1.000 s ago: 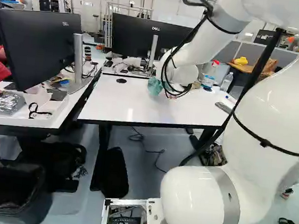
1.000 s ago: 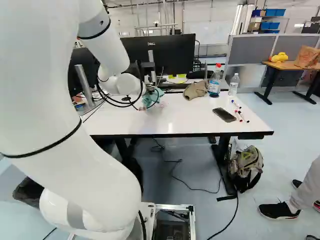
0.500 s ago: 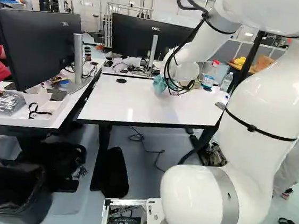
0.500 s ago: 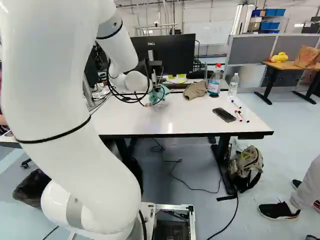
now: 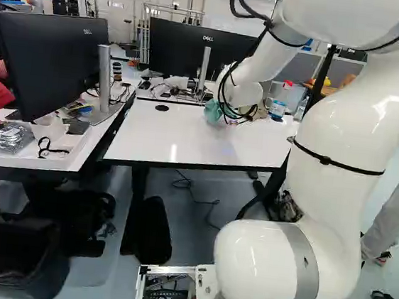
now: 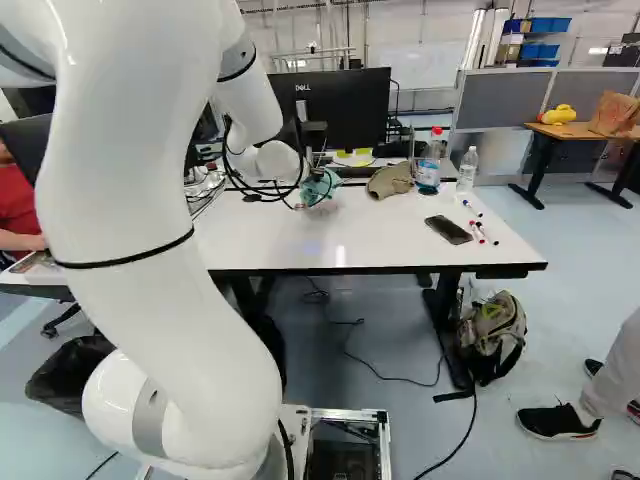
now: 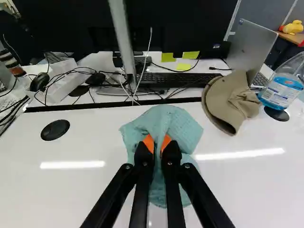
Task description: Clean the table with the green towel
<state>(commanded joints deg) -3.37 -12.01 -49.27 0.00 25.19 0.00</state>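
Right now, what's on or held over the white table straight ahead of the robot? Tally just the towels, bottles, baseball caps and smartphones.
Towels: 1, the green towel in the gripper
Bottles: 2, a red-topped bottle and a clear bottle
Baseball caps: 1, tan cap
Smartphones: 1, dark smartphone
Total: 5

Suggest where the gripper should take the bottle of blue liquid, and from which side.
The bottle is probably best gripped just under its red top, from the near side: it stands upright and narrows there, while the beige cap crowds one side. The gripper must first release the green towel.
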